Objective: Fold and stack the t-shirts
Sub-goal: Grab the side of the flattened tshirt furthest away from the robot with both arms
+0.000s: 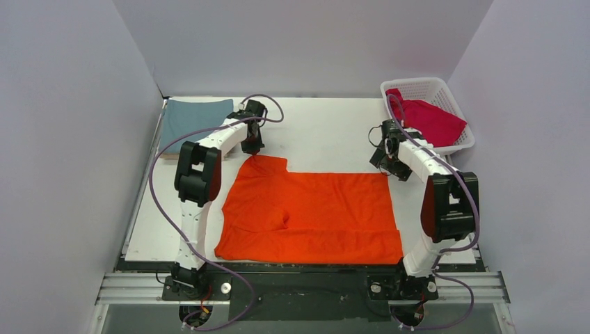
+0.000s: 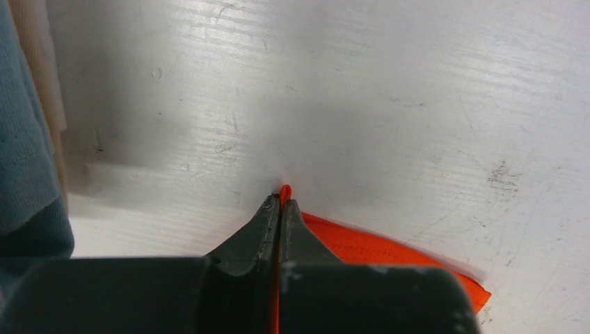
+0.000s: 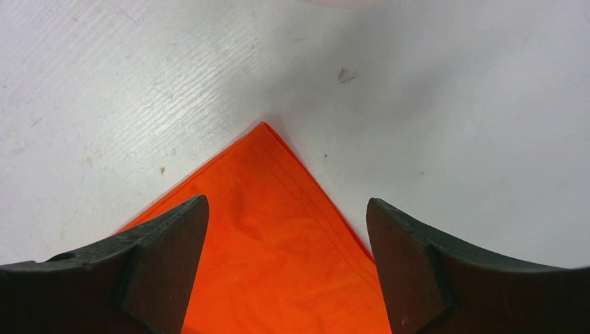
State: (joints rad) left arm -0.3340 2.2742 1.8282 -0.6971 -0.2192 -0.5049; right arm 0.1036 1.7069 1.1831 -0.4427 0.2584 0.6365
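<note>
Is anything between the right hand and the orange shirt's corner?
No: in the right wrist view the orange shirt lies bare on the table, its corner ahead of the open right hand.

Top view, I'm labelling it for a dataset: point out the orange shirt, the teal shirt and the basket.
orange shirt [image 1: 327, 209], top view, middle of its flat body.
teal shirt [image 1: 193, 122], top view, middle of the folded cloth.
basket [image 1: 414, 83], top view, far rim.

No legible text or labels
</note>
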